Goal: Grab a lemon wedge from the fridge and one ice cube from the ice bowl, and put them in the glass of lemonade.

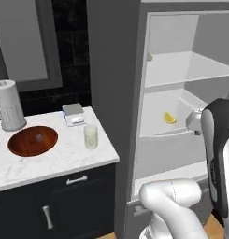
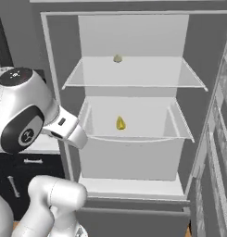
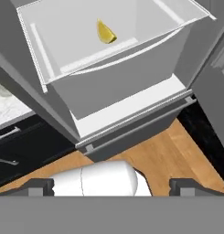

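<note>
The fridge [image 1: 117, 88] stands open, with pale shelves inside. A small yellow lemon wedge [image 1: 169, 118] [image 2: 120, 123] [image 3: 105, 33] lies alone in the middle shelf tray. My gripper [image 3: 112, 186] hangs in front of the fridge, outside and above that tray, well short of the wedge; it is open, its fingertips [image 3: 40, 186] wide apart with nothing between them. On the marble counter to the left sits the reddish-brown ice bowl [image 1: 22, 144] holding one pale ice cube [image 1: 39, 137]. To the bowl's right, near the counter's edge, stands the glass of lemonade [image 1: 90, 136].
A beige lump [image 2: 117, 58] rests on the upper fridge shelf. The open fridge door [image 2: 220, 139] stands at the right. A white paper-towel cylinder [image 1: 8, 111] and a small grey box [image 1: 74, 114] stand at the counter's back. Wooden floor [image 3: 173, 155] lies below.
</note>
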### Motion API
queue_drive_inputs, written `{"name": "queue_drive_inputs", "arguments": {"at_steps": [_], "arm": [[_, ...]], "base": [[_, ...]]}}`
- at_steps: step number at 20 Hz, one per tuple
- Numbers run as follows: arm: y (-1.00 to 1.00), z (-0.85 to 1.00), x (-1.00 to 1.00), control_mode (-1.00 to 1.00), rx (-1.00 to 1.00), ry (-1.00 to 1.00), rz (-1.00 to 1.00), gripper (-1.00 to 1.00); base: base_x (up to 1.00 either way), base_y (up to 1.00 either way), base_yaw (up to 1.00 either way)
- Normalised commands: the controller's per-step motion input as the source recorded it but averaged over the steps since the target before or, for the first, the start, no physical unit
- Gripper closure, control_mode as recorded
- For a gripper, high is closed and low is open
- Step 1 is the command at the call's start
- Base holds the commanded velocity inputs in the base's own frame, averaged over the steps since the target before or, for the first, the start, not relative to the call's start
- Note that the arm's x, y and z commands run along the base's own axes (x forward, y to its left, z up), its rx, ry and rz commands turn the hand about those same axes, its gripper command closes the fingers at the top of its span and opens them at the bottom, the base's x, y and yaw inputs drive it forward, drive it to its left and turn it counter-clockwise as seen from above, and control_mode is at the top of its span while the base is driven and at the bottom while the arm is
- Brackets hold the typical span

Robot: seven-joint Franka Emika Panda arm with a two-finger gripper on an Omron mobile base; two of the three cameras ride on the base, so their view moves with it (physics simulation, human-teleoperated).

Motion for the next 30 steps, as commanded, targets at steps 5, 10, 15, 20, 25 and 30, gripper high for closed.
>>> {"name": "queue_drive_inputs", "arguments": {"at_steps": [5, 10, 15, 20, 25, 30], "arm": [[0.00, 0.00, 0.00, 1.00, 0.00, 0.00, 0.00, -1.00], [0.00, 0.00, 0.00, 1.00, 0.00, 0.00, 0.00, -1.00], [0.00, 0.00, 0.00, 1.00, 0.00, 0.00, 0.00, -1.00], [0.00, 0.00, 0.00, 1.00, 0.00, 0.00, 0.00, -1.00], [0.00, 0.00, 0.00, 1.00, 0.00, 0.00, 0.00, -1.00], [0.00, 0.00, 0.00, 1.00, 0.00, 0.00, 0.00, -1.00]], "base": [[0.35, -0.38, 0.46], [-0.01, -0.58, 0.23], [-0.39, -0.70, 0.00], [-0.46, 0.06, 0.00], [-0.36, 0.35, 0.00], [0.57, 0.44, 0.00]]}}
